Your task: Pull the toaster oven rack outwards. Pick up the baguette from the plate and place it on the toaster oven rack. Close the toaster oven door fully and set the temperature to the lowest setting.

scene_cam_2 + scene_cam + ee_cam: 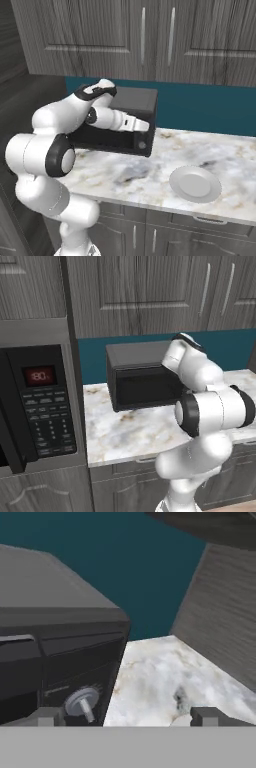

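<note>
Toaster oven (142, 381): dark grey box on the marble counter (135, 431), backed against the teal wall (210, 107); all places below are given from it.
Toaster oven door (147, 387): upright and flush with the oven front, dark glass facing out; it looks shut in both base views.
Knob panel: on the oven's right end; in the hand view one round silver knob (82, 703) with a raised bar sits on that panel, and in the right base view a small round knob (142, 145) shows near the oven's lower right corner.
Pincer (127, 717): released, its two grey tips spread wide; one tip stands just left of the silver knob, the other well to the knob's right, over bare counter. Nothing lies between them except that knob's edge and the oven's corner. Whether a tip touches the panel cannot be told.
Arm: in the right base view the white forearm reaches across the oven's front, its wrist end at the oven's right panel.
Plate (195, 184): round, white, on the counter to the right of the oven and nearer the counter's front edge, well apart from it; its surface shows bare.
Microwave (37, 406): black, with a red display, built in left of the oven, beyond the counter's left end.
Cabinets (150, 40): grey wood doors above the oven.
</note>
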